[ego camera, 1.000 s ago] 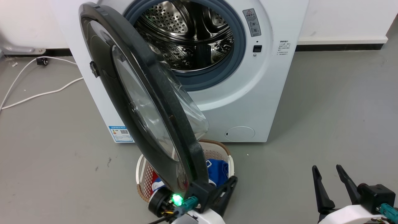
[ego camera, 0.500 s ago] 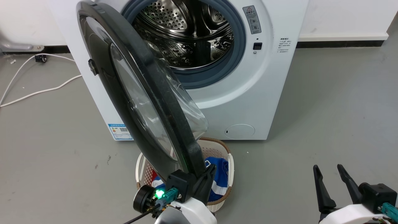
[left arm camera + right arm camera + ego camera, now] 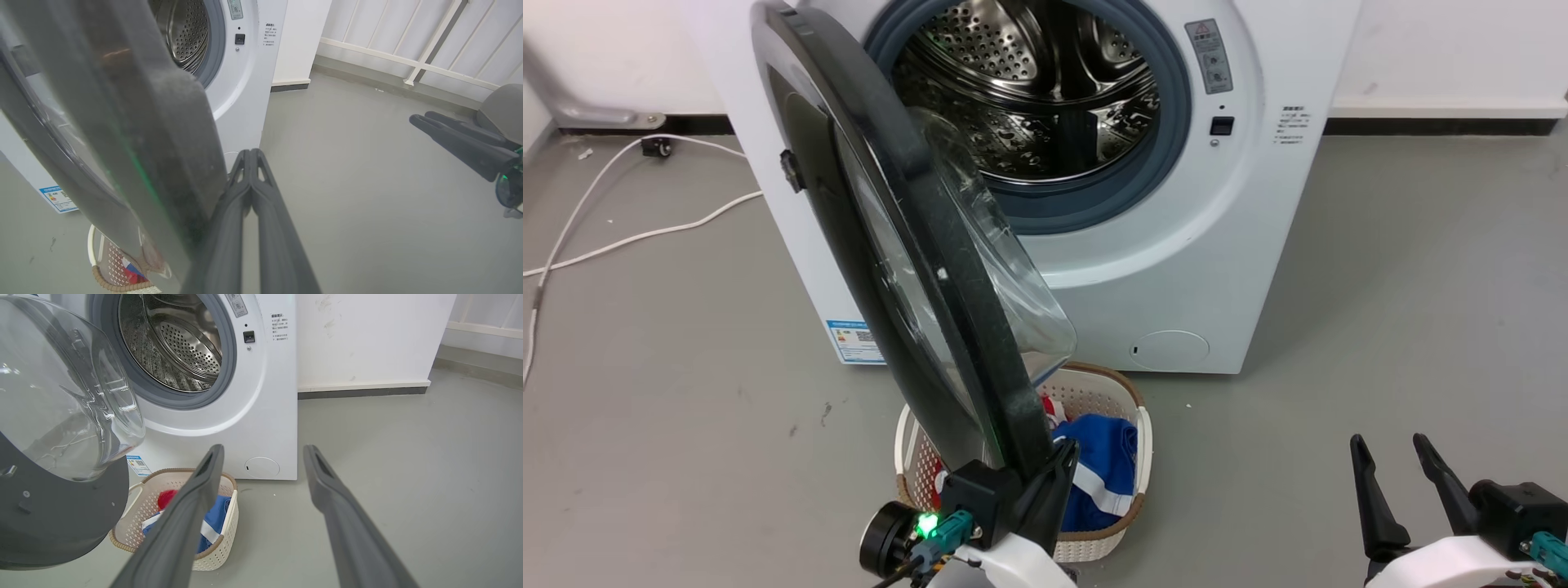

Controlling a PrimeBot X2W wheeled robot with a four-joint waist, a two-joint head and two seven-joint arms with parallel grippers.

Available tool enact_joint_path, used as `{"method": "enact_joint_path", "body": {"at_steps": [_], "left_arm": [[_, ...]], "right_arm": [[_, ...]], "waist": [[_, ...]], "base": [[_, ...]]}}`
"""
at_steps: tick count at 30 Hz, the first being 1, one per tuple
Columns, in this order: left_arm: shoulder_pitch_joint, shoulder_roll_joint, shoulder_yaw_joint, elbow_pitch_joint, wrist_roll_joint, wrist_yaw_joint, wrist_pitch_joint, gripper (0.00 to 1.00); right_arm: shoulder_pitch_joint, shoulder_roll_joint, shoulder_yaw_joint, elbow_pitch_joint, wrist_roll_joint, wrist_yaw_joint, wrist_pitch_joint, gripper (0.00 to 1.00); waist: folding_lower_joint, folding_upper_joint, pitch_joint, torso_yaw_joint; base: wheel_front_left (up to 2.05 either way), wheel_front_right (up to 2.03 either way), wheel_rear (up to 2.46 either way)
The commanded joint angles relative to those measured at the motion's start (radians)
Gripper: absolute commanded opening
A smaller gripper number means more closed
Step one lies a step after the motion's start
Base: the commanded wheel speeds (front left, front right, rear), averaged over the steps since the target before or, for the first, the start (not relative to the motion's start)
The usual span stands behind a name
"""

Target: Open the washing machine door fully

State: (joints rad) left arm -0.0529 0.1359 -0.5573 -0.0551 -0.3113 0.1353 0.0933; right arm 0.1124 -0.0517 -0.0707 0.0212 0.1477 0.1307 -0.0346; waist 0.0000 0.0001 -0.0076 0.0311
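- The door (image 3: 968, 327) stands roughly half open, its lower edge over the laundry basket (image 3: 1145, 433).
- The left gripper (image 3: 250, 157), fingers closed on nothing, seems to push the rim; with no grip it could slide off.
- The right gripper (image 3: 1395, 457) is spread open, well apart.

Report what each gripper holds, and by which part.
Nothing is held. The left gripper is shut on nothing, alongside the washing machine door at its rim; the right gripper is open and empty.

There is one washing machine (image 3: 1176, 269), with one washing machine door (image 3: 968, 314) and one round flap (image 3: 1172, 349). One laundry basket (image 3: 1094, 543) stands by (clothes too bunched to count). Two grippers show: the left gripper (image 3: 1063, 457) and the right gripper (image 3: 1387, 443).
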Motion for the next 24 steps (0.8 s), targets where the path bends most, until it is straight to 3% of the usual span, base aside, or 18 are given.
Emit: {"method": "enact_joint_path", "body": {"at_steps": [1,24], "left_arm": [[0.008,0.020,0.023,-0.005,0.005,0.018,-0.005,0.00],[0.090,0.070,0.027,-0.150,0.016,0.077,0.018,0.00]], "right_arm": [[0.006,0.002,0.001,0.001,0.002,0.000,-0.001,1.00],[-0.008,0.002,-0.025,0.020,0.008,0.000,-0.003,1.00]], "waist": [[0.0000,-0.0001,-0.002,0.009],[0.0000,-0.0001,-0.005,0.227]], "base": [[0.00,0.00,0.00],[0.00,0.00,0.00]]}}
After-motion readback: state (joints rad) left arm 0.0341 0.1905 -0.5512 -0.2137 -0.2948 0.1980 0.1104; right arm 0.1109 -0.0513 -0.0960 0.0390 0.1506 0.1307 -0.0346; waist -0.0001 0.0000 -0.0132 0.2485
